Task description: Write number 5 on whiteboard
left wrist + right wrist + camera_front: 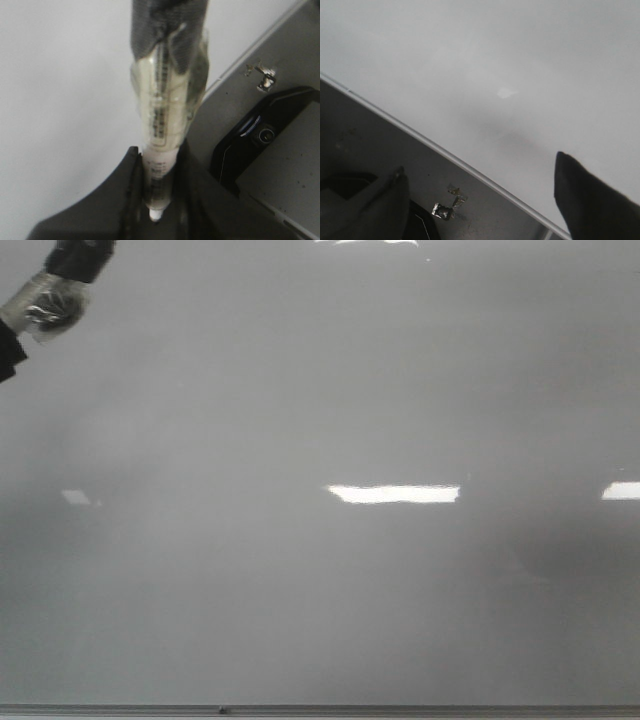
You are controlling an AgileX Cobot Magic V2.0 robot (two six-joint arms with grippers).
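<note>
The left gripper clamps a taped marker, its long axis running straight out between the fingers, over the far-left part of the whiteboard, while the right gripper hangs wide open above the board's metal edge.

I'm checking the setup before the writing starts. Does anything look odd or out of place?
The marker in the left gripper is bound with clear tape and dark wrap, an improvised fix. A crumpled scrap of tape lies beside the whiteboard. The board shows only light reflections, no writing.
</note>
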